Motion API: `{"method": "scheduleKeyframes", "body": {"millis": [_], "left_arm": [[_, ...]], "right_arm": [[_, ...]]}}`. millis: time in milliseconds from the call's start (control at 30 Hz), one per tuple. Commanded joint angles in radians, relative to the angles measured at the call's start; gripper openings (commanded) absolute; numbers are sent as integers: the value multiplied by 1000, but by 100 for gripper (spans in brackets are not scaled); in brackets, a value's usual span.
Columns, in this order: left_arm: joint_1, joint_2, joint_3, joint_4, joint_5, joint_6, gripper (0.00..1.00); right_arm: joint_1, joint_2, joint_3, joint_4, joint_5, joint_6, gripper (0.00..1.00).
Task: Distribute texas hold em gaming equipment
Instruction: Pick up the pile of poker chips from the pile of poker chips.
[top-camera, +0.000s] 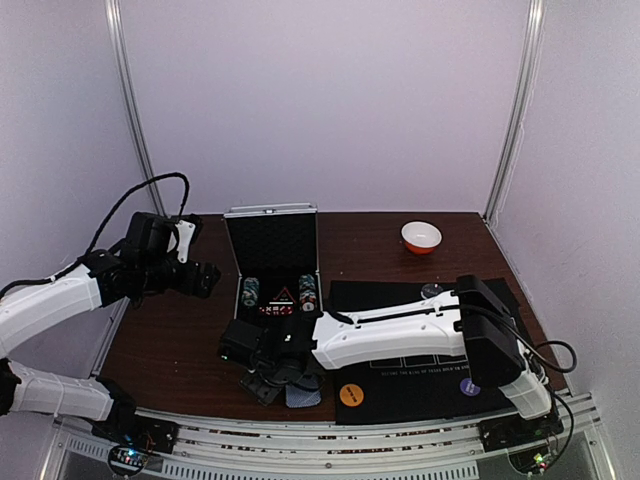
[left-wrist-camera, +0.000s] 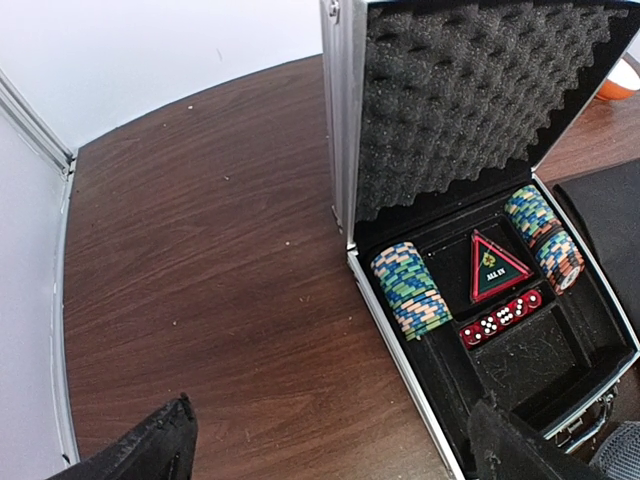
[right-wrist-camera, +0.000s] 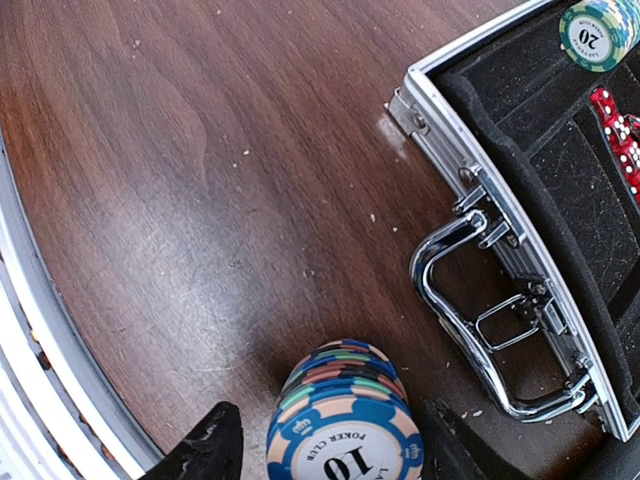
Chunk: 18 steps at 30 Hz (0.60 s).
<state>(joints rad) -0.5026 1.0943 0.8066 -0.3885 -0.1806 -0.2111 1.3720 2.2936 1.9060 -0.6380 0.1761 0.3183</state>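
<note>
A stack of striped poker chips (right-wrist-camera: 345, 415), its top chip marked 10, stands on the wooden table between the fingers of my right gripper (right-wrist-camera: 335, 450). The jaws are open around it: a gap shows on the left, and the right finger is almost touching. In the top view this gripper (top-camera: 275, 375) is low over the table in front of the case, beside grey-blue cards (top-camera: 303, 396). An orange disc (top-camera: 350, 394) and a purple disc (top-camera: 467, 385) lie on the black mat (top-camera: 400, 380). My left gripper (left-wrist-camera: 335, 445) hangs open and empty, left of the case.
The silver case (left-wrist-camera: 345, 120) stands open, holding two rows of chips (left-wrist-camera: 410, 290) (left-wrist-camera: 545, 235), a triangular ALL IN marker (left-wrist-camera: 497, 265) and red dice (left-wrist-camera: 500, 318). Its metal handle (right-wrist-camera: 470, 330) is right of my right gripper. A white-and-orange bowl (top-camera: 421, 236) sits at the back right.
</note>
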Motion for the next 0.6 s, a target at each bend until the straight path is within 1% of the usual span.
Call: {"method": "scheduleKeyframes", "body": {"millis": [0,133,200,300,333,433,467,567], "left_arm": [[4,-19,-15,53,10,3,98],[4,-19,-16,54,14,5,98],[5,-19,-17,55,14,5,98],[4,-22,-17,55,15,7,98],[4,-21,-17,55,16,6,98],[4,-22,-18,55,19,8,98],[4,-22,-18,55,18,8,98],[4,-21,-18,56,19,8,98]], "right_arm": [[-7,7,26,-21,14,5,59],[-9,2,27,-20,16,4,45],[-10,0,27,-26,18,5,40],[-11,-1,28,-38,16,4,29],[-11,-2,29,-41,16,3,24],[-11,-6,38,-55,17,2,2],[-11,-10,40,-58,19,2,0],[-12,-28,55,-57,17,2,0]]}}
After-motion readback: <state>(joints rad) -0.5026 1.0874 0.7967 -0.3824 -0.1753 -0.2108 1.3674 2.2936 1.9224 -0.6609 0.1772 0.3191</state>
